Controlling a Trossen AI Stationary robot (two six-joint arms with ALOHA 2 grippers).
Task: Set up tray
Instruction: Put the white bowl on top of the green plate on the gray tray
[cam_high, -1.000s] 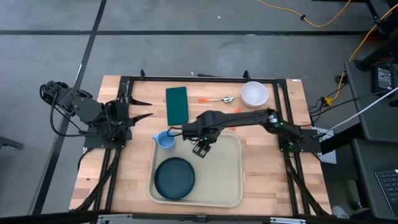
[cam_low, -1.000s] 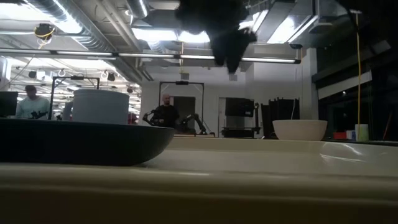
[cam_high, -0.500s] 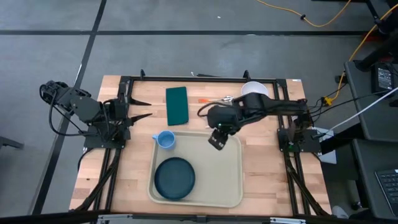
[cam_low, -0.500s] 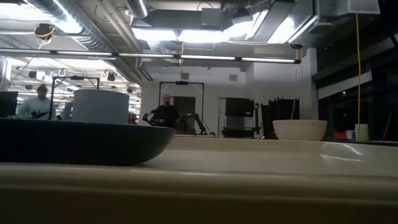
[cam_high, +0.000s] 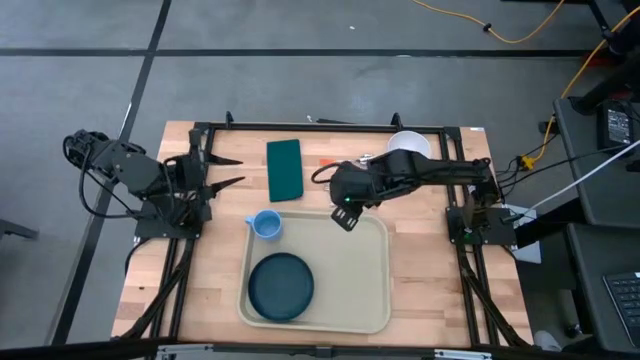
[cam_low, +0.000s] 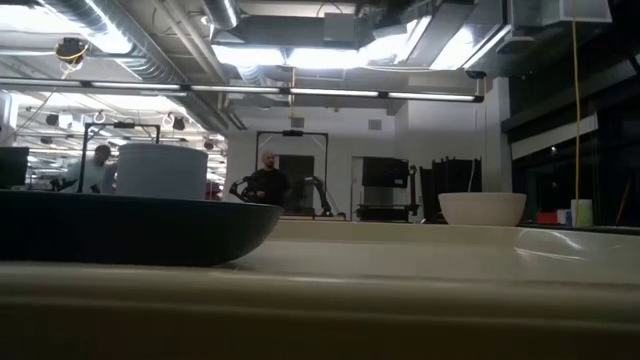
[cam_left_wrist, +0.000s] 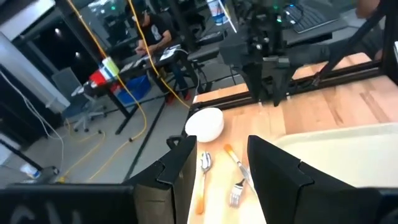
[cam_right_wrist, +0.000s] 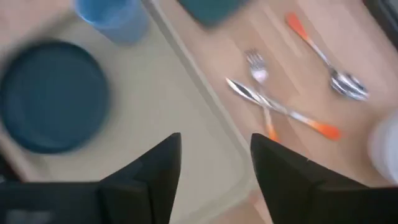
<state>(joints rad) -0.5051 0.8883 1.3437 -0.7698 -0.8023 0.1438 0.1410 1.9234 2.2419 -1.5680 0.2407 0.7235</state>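
A dark green napkin (cam_high: 284, 169) lies flat on the wooden surface (cam_high: 205, 260). A white bowl (cam_high: 404, 146) stands near the far edge. A fork (cam_right_wrist: 256, 68) and two orange-handled utensils (cam_right_wrist: 314, 126) lie between napkin and bowl. Seated persons (cam_low: 266, 182) occupy the background room.

From above we see the right arm (cam_high: 400, 180) covering most of the cutlery (cam_right_wrist: 280, 106), which is blurred in its wrist view

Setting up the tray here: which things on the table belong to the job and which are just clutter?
Job: beige plastic tray; dark blue round plate; blue cup; white bowl; dark green rectangular napkin; orange-handled spoon, knife and fork.
Lying about: yellow cable on the floor.
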